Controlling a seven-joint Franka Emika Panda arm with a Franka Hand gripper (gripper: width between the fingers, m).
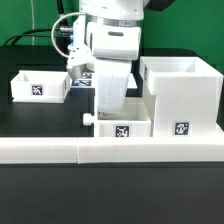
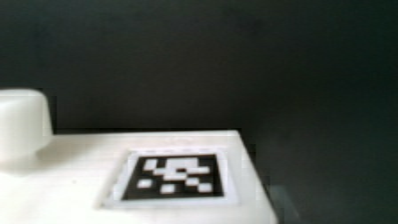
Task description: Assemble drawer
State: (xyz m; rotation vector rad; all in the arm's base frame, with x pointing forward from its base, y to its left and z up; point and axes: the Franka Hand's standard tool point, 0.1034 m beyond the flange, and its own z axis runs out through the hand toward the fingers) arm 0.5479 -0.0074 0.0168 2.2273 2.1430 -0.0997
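The big white housing [image 1: 180,95] with a square tag stands at the exterior view's right. A small tagged tray [image 1: 122,128] with a round knob [image 1: 88,118] sits against the housing's left side. My gripper [image 1: 110,108] reaches down into this tray, and its fingertips are hidden behind the tray wall. The wrist view shows a white tagged face [image 2: 178,175] very close, with a rounded white shape [image 2: 18,125] beside it. A second tagged tray [image 1: 38,87] sits apart at the exterior view's left.
A long low white rail [image 1: 110,150] runs across the front, just before the tray and housing. The marker board [image 1: 84,76] lies behind the arm. The table is black.
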